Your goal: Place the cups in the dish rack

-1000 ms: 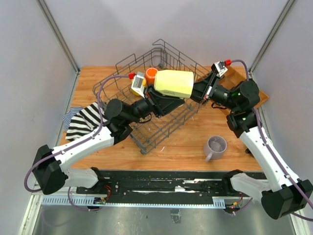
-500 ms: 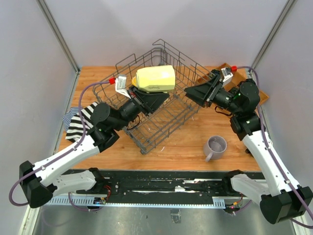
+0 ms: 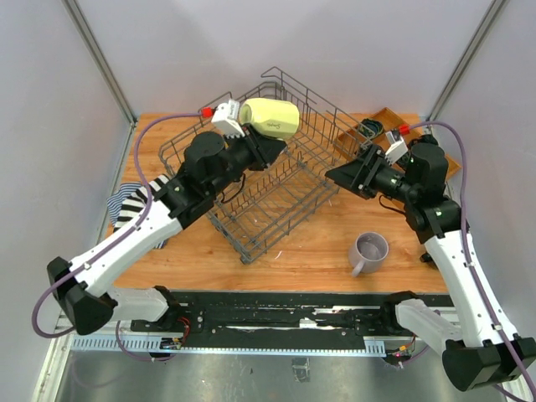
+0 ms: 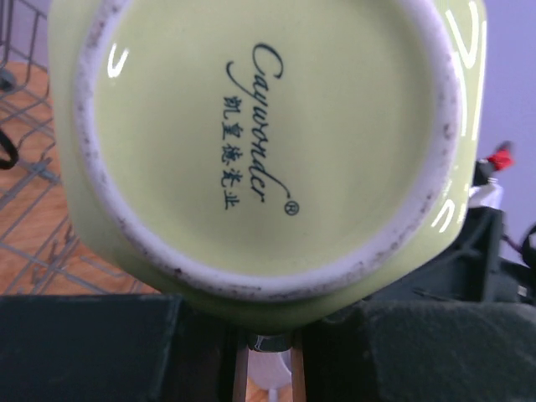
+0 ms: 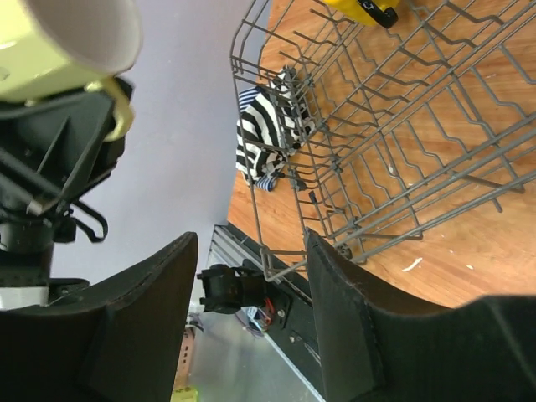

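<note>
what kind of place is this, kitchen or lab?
Likely a robot lab test cell, not a kitchen: two arms mounted at a wooden table, blank grey walls around it, and a dish rack, grey mug and cream mug as props.

Wooden table, pale (perhaps lavender) walls

- This is a robot test cell in a lab, not a kitchen: plain grey panel walls box in a small wooden tabletop.
- Bare aluminium posts run up the corners.
- The left arm and right arm are bolted to a metal base rail, with purple cables looping loose.
- A wire dish rack, a lavender-grey mug and a striped cloth sit among the hardware.
</note>
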`<state>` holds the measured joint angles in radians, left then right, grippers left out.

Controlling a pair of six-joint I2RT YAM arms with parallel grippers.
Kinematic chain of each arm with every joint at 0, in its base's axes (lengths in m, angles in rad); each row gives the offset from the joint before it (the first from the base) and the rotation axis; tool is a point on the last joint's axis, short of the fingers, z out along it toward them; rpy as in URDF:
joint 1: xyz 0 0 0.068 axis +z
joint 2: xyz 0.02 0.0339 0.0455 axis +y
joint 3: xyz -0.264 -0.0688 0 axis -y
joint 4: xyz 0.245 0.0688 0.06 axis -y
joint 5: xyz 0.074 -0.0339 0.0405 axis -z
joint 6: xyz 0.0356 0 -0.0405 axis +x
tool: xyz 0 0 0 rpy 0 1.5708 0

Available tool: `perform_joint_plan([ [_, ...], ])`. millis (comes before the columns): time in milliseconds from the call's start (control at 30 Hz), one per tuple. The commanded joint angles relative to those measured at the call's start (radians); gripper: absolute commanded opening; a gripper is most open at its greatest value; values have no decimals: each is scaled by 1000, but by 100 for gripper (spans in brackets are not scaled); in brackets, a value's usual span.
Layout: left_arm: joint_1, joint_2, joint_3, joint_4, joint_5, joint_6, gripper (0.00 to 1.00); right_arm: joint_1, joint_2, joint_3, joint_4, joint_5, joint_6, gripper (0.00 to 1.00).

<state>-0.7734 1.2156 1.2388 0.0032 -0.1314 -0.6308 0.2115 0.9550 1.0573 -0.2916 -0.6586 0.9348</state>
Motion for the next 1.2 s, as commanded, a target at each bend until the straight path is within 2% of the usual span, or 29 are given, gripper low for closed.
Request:
perform_joint_plan([
  [0, 42, 87, 154, -120, -32, 5, 1, -15, -27, 84, -167, 53, -141, 56],
  [167, 104, 189, 287, -278, -125, -30, 0, -20, -47, 113, -263, 82, -211, 56],
  [367, 175, 316, 487, -547, -334, -54, 1, -22, -79, 89, -293, 83, -229, 56],
  [467, 232, 366, 527, -665, -376, -112, 1, -23, -90, 74, -294, 82, -229, 56],
  [700, 342, 435, 501, -738, -368, -137, 0, -28, -93, 78, -308, 70, -239, 56],
  [867, 379, 493, 523, -779, -368, -151, 1, -33, -98, 71, -325, 71, -247, 56],
  [1167, 430, 587, 527, -742, -321, -123, 0, -52, -104, 62, -340, 65, -256, 56],
])
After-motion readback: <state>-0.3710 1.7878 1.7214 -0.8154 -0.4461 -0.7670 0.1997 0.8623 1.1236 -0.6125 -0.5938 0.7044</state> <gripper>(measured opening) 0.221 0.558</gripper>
